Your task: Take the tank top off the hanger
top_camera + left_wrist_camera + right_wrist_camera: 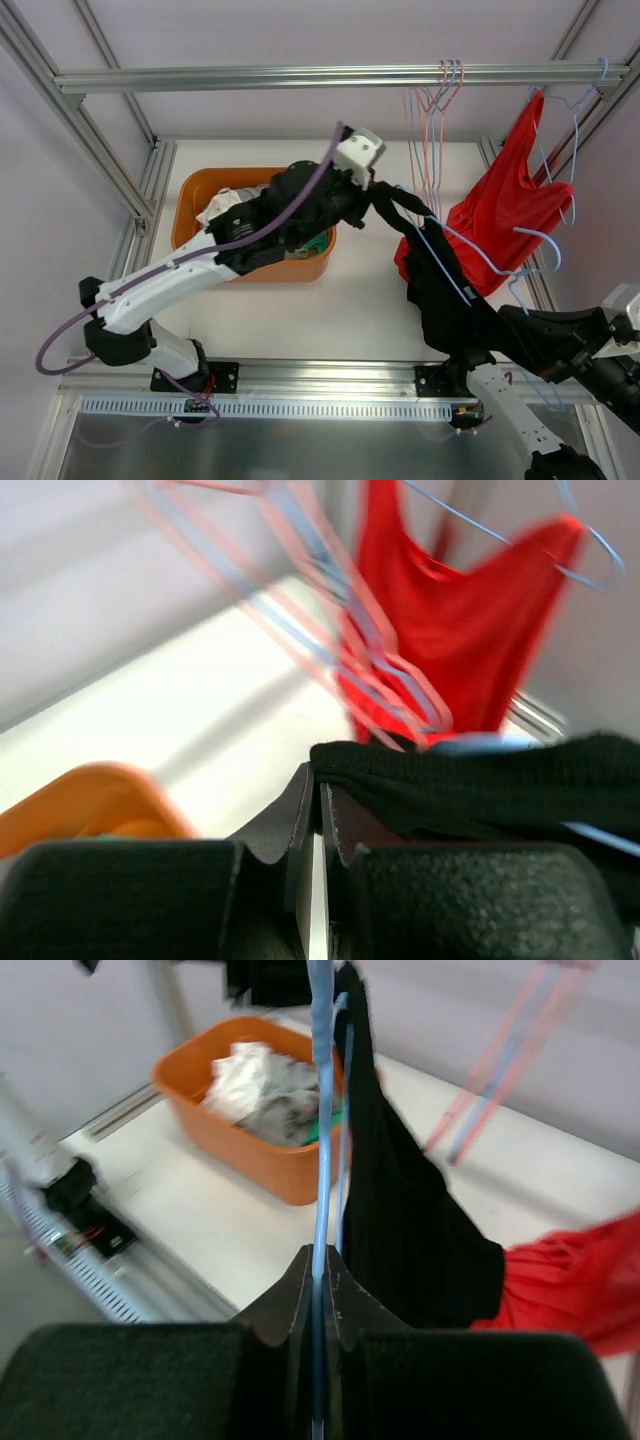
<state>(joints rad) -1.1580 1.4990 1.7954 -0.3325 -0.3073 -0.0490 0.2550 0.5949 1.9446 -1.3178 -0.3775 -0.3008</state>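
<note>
Top external view: two tank tops, one black tank top (432,300) and one red tank top (500,210); three empty hangers (430,130) on the rail (300,75); one orange bin (190,215) on the desk (360,300). Left fingers (298,815) are clamped on the black tank top's strap; right fingers (298,1295) are clamped on its blue hanger (320,1140), above the desk.

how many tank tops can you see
2. A black top on the blue hanger, right of centre; a red top hanging from the rail at right. More may hide among clothes in the bin.
</note>
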